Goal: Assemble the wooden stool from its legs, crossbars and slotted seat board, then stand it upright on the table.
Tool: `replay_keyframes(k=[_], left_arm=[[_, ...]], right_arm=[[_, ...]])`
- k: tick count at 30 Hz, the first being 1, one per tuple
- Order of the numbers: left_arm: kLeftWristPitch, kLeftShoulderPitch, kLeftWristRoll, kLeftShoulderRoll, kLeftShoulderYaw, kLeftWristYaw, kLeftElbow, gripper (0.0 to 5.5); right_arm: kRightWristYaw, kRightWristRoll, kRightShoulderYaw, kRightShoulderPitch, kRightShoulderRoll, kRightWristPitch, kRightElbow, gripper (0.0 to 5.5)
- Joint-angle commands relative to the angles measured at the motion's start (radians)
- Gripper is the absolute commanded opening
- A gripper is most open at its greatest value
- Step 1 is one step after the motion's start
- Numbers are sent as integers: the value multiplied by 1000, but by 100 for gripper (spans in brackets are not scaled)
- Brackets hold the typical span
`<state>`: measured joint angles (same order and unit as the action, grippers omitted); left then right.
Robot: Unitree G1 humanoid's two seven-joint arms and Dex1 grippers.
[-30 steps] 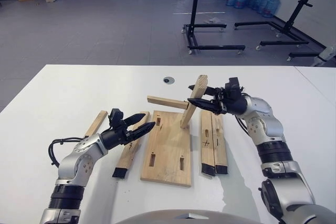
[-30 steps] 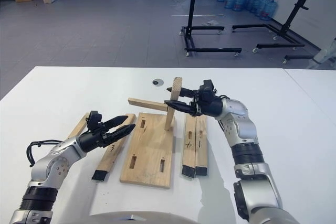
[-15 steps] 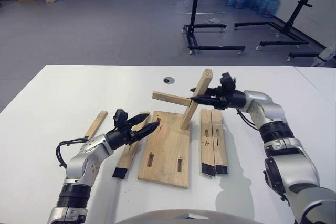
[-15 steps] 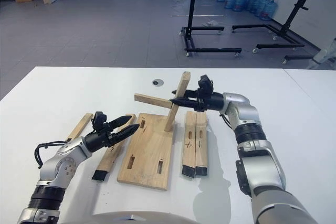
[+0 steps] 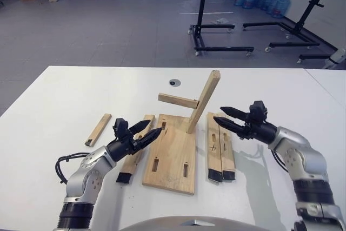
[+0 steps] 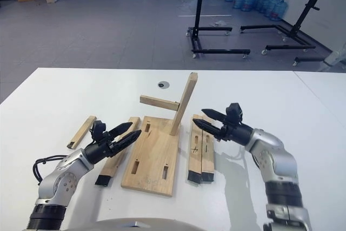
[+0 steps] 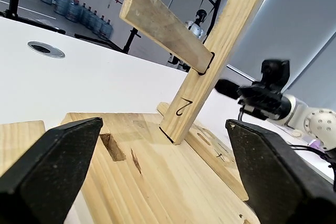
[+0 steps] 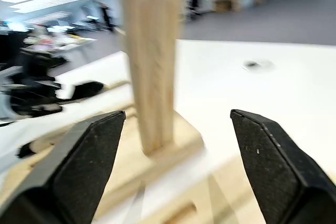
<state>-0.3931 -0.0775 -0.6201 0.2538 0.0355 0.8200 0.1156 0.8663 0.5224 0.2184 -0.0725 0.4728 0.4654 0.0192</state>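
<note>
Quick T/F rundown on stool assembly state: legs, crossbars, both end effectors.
1. One leg stands tilted in a slot of the seat board. True.
2. The right end effector is clamped on that leg. False: it is open and apart from the leg, to its right.
3. A crossbar is joined to the standing leg. True.
4. All four legs are fitted into the seat board. False: two flat legs lie right of the board and another leg lies left of it.
5. The left end effector holds the short loose bar. False: it is open and empty, and the bar lies on the table farther left.
</note>
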Motion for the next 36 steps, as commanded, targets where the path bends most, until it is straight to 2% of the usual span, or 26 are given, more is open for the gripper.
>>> replay_keyframes(k=[1, 4, 9, 13, 17, 23, 30, 36], left_arm=[[6, -71, 6, -18, 2, -54, 63, 430], [3, -122, 13, -30, -11, -88, 102, 430], [-15, -191, 5, -25, -26, -129, 174, 430], [-21, -247, 1, -27, -34, -154, 215, 430], [-29, -256, 1, -32, -53, -171, 229, 430], [-36, -272, 2, -21, -67, -176, 240, 430], [-23, -280, 16, -23, -83, -182, 235, 430], [1, -299, 28, -36, -91, -196, 234, 430]], right_arm=[[-367, -64, 36, 82, -114, 141, 196, 368], [-543, -55, -23, 168, -176, 339, 401, 368], [-720, -86, -29, 210, -177, 585, 618, 368], [-770, -111, -29, 239, -142, 699, 710, 368], [-756, -79, -27, 254, -162, 830, 690, 368], [-729, -82, -33, 249, -156, 910, 666, 368], [-710, -120, -105, 233, -76, 899, 654, 368], [-665, -138, -82, 215, 11, 875, 579, 368]])
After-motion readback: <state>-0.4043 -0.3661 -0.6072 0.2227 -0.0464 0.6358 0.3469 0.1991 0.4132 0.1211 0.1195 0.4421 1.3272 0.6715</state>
